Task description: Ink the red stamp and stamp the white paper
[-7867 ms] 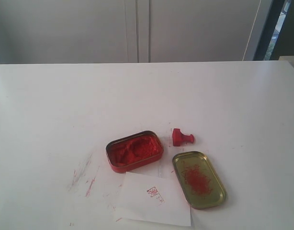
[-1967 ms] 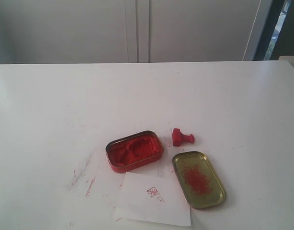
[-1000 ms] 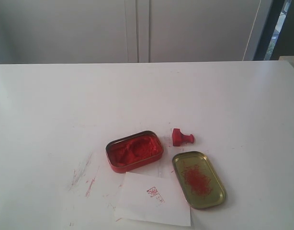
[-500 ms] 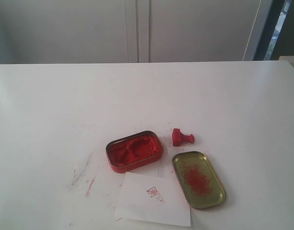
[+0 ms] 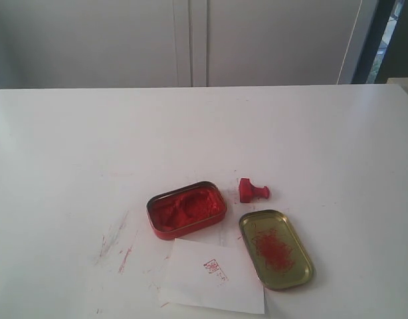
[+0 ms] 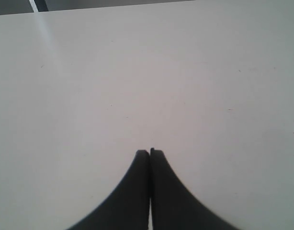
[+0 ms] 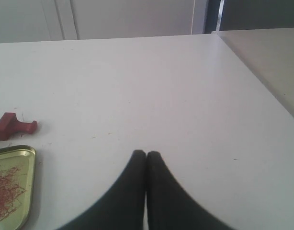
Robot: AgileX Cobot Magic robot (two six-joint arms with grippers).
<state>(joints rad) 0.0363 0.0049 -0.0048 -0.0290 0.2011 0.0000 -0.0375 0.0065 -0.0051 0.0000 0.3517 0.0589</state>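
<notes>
The red stamp (image 5: 252,191) lies on its side on the white table, just right of the open red tin of ink paste (image 5: 187,209); the right wrist view shows the stamp (image 7: 14,126) too. The white paper (image 5: 213,276) rests near the front edge and carries a small red imprint (image 5: 215,268). Neither arm appears in the exterior view. My left gripper (image 6: 149,152) is shut over bare tabletop, holding nothing. My right gripper (image 7: 146,154) is shut and empty, well apart from the stamp.
The gold tin lid (image 5: 276,248), smeared with red inside, lies right of the paper; the right wrist view catches the lid's corner (image 7: 13,184). Red smears (image 5: 117,246) mark the table left of the paper. A table edge (image 7: 262,76) runs beyond my right gripper.
</notes>
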